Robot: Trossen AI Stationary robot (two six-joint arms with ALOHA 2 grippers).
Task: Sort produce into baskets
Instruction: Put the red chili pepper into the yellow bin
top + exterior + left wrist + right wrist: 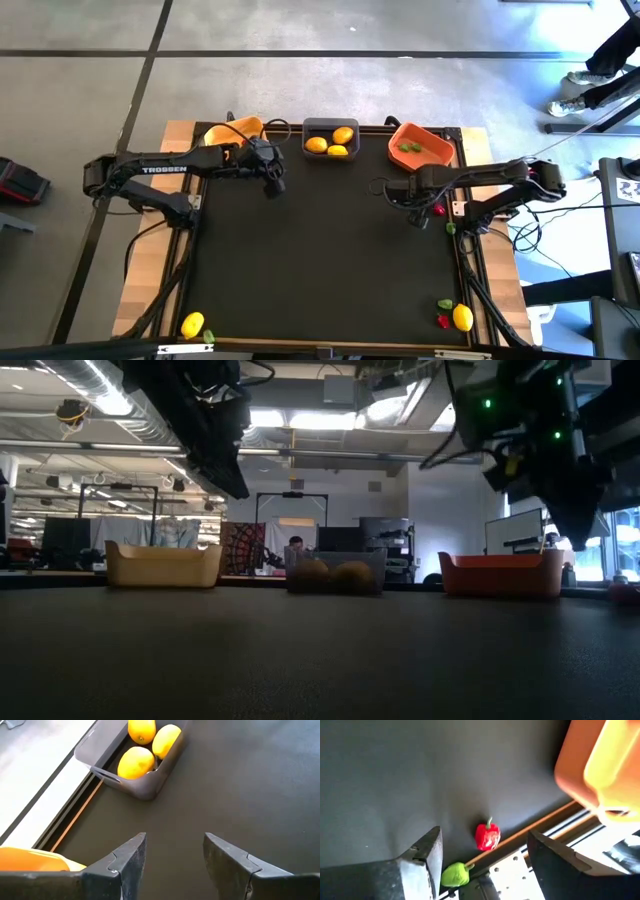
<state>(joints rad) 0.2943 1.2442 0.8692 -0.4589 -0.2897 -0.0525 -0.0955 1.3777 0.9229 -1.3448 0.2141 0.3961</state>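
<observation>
Counting three baskets along the far edge, I saw three lemons in the grey basket; my right gripper hung wide above one red pepper and one green piece at the table's right rim; my left gripper gaped over bare table centre

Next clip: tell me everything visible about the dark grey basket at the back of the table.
The dark grey basket is a small rectangular open bin of smooth, slightly see-through plastic with rounded corners. It stands upright on the black mat at the middle of the far edge, between the yellow-orange basket and the orange basket, apart from both. Three lemons lie inside, packed close. The left gripper, jaws open, hangs in front of it without touching it.
</observation>
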